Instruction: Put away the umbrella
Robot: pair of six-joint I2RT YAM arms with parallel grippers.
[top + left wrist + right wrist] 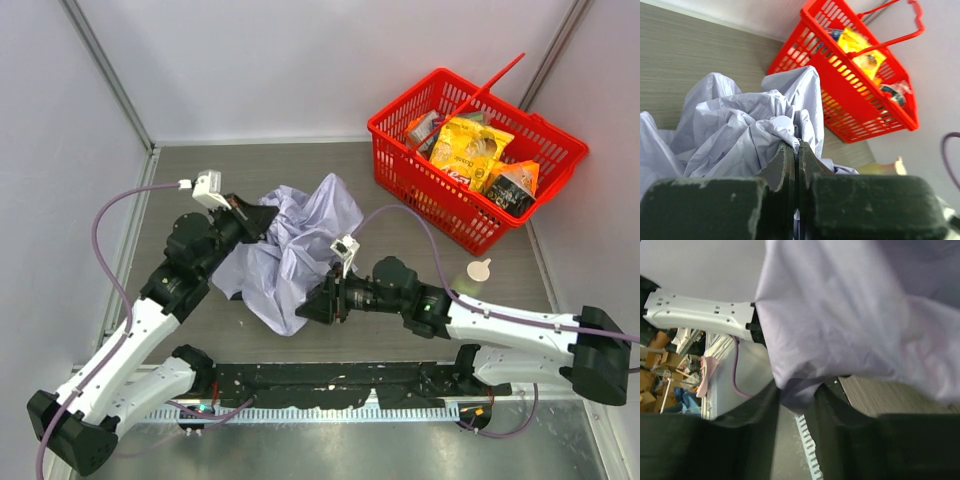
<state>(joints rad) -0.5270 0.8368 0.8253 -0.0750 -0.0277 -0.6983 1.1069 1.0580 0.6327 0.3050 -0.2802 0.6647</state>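
Note:
The umbrella (290, 250) is held up as a crumpled bundle of pale lavender fabric over the table, left of centre; its shaft is hidden. My left gripper (262, 222) is at the bundle's upper left edge. In the left wrist view this gripper (798, 145) is shut, with a fold of the umbrella (735, 125) pinched between its fingers. My right gripper (312, 303) is at the bundle's lower right edge. Seen from the right wrist, this gripper (797, 387) has its jaws apart, and a loose corner of the umbrella (850, 315) hangs between them.
A red basket (404, 96) with snack packets stands at the back right, its handle raised; its wall (850, 100) also shows from the left wrist. A small pale round piece (479, 270) lies beside the right arm. Grey walls close in the table's left, back and right.

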